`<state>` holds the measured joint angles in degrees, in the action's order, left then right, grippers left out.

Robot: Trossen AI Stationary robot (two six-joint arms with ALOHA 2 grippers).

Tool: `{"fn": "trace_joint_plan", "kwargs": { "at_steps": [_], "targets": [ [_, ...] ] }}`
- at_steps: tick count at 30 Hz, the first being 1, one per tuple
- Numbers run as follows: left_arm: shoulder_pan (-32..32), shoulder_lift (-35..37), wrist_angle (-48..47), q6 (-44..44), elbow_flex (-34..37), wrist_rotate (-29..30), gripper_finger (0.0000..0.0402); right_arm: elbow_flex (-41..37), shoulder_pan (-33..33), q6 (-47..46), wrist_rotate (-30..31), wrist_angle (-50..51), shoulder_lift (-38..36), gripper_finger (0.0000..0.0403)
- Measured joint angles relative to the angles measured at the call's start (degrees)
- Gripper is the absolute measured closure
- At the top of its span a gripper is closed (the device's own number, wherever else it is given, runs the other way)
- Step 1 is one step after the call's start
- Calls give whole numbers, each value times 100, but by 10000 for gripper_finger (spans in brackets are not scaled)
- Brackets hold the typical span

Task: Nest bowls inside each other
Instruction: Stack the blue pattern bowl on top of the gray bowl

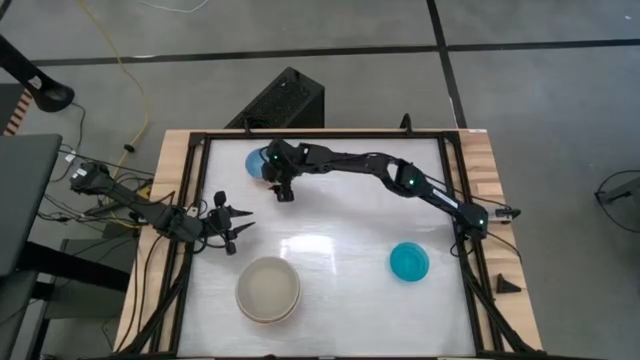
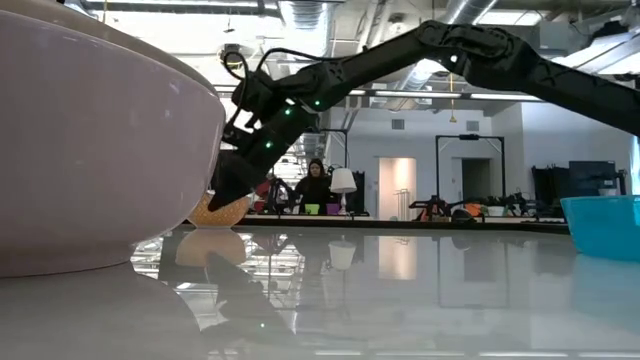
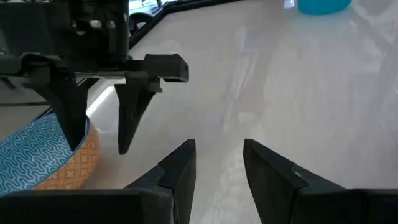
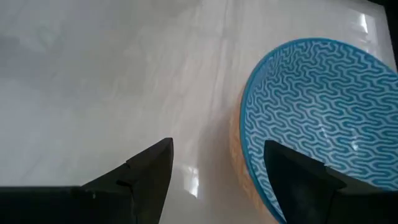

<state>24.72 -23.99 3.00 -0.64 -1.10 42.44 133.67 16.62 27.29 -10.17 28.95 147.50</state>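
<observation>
A small light blue bowl point(image 1: 257, 162), wave-patterned inside and orange outside point(image 3: 37, 158), rests on its base at the table's far left. My right gripper point(image 4: 217, 146) is open and slants down at the bowl's rim, one finger over the inside and one outside; I see no touch. A bright teal bowl point(image 1: 409, 261) stands at the near right. A large cream-white bowl point(image 1: 268, 290), with a pinkish rim showing around it, stands near the front edge. My left gripper point(image 3: 217, 180) waits open at the table's left side.
The white tabletop point(image 1: 340, 230) is framed by a black rail point(image 1: 195, 200) and lies bare between the bowls. In the low view the large bowl point(image 2: 90, 150) fills the left of the picture. A person sits in the room far behind the table.
</observation>
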Motion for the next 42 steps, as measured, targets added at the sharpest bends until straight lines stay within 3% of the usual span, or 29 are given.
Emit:
{"fn": "trace_joint_plan", "kwargs": {
  "at_steps": [6,9,12,17,19,24,30,35,42],
  "targets": [
    [1,-2,2,0,0,-5,276,17,-2,83,413,-67,118,127],
    [1,-2,-1,0,0,-11,276,8,-18,166,448,-136,132,153],
    [-1,-2,-1,0,0,-2,276,22,-45,174,515,-225,166,208],
    [0,0,-1,0,0,-4,276,30,-111,162,729,-212,167,335],
    [1,-2,-3,0,0,-2,276,113,-122,109,739,99,129,362],
    [-1,-1,-3,0,0,-4,276,90,-160,-467,815,699,-317,361],
    [1,0,-3,1,0,-3,276,111,-517,-904,987,1799,-1352,361],
    [1,-2,-4,0,0,-2,276,84,-1366,-1266,1215,2502,-1820,361],
    [0,-2,-3,1,0,-1,276,103,-3023,-1719,1953,2402,-2004,361]
  ]
}}
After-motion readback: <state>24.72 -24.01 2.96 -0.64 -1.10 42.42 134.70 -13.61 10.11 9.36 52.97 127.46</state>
